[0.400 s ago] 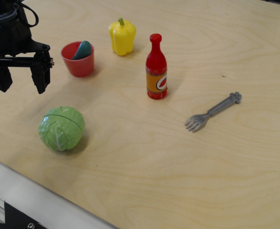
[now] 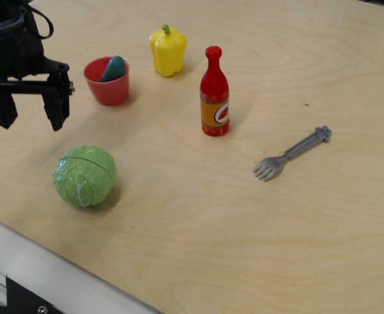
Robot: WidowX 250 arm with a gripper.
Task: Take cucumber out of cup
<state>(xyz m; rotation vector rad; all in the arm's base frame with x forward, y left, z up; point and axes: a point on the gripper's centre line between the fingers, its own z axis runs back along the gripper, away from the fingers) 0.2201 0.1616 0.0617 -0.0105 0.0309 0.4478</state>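
Observation:
The small red cup (image 2: pixel 107 82) stands upright on the wooden table at the upper left. The dark teal-green cucumber (image 2: pixel 114 68) leans inside it, its top end poking above the far right rim. My black gripper (image 2: pixel 29 122) hangs at the far left, to the left of the cup and a little nearer the camera. Its two fingers point down, spread wide apart with nothing between them. It touches neither the cup nor the cucumber.
A light-green cabbage ball (image 2: pixel 85 176) lies just below the gripper. A yellow bell pepper (image 2: pixel 167 50) stands right of the cup. A red bottle with an orange label (image 2: pixel 214 93) stands at centre. A grey fork (image 2: pixel 292 154) lies at right. The table's front edge (image 2: pixel 54 268) runs along the lower left.
The gripper has shifted very slightly down; it stays open. Nothing else has moved.

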